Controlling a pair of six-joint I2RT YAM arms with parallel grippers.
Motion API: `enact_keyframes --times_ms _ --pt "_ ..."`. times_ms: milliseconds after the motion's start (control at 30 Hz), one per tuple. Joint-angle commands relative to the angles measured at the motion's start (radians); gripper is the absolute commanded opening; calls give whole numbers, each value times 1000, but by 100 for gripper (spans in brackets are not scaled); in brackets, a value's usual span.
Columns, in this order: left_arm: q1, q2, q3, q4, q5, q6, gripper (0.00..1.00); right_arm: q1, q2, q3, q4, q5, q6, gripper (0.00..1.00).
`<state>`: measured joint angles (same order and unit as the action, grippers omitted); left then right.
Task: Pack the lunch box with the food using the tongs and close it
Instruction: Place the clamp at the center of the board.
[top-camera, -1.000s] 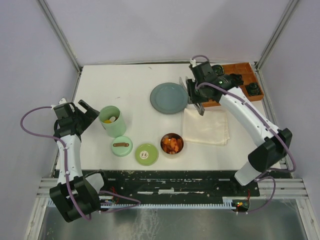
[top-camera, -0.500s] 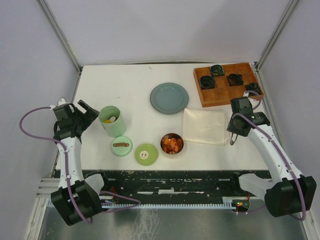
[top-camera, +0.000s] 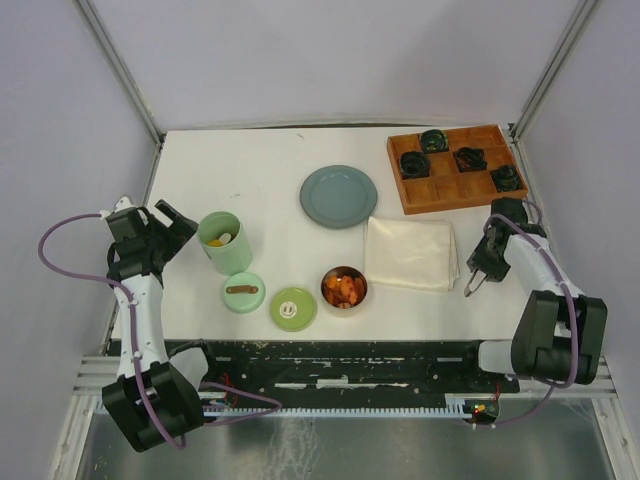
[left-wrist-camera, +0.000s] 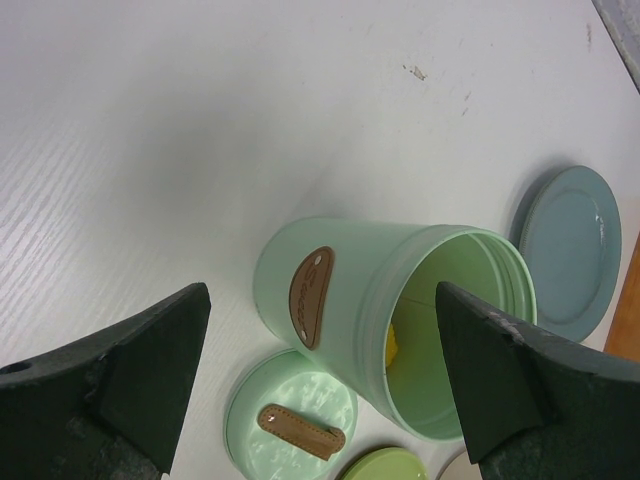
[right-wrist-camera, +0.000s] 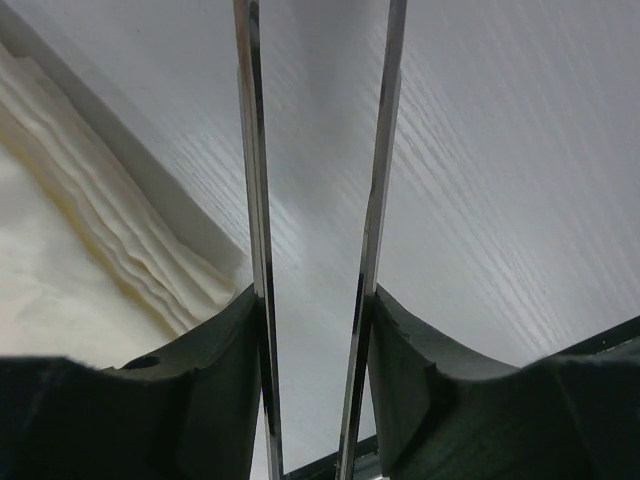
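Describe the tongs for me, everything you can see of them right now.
The tongs are two thin, flat, shiny silver metal arms, nearly parallel with an empty gap between them. The right gripper pinches them from outside, one dark finger on each arm. They hang over the white table, just beside the folded cream cloth.

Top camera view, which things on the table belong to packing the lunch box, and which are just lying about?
Part of the job: mint-green cylindrical canister, flat mint-green lid with brown handle, small steel bowl of orange food pieces, lime-green round lid, thin silver metal tongs.

Lying about: grey-blue round plate, folded cream cloth, compartmented wooden tray with dark objects.
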<state>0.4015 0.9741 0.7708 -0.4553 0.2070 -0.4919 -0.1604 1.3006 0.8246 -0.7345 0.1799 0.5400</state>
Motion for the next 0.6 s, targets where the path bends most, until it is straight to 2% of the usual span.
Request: enact_keyframes --times_ms 0,133,333,567 --pt "-3 -22 4 25 -20 -24 100 -12 81 0 53 31 -41 50" --pt "-4 -19 4 25 -18 -25 100 -13 113 -6 48 -11 -41 54" --pt "-3 -23 7 20 -25 -25 100 -14 144 -36 76 4 -20 56" --pt "-4 -88 31 -47 -164 -38 99 -16 111 -52 85 17 -3 61"
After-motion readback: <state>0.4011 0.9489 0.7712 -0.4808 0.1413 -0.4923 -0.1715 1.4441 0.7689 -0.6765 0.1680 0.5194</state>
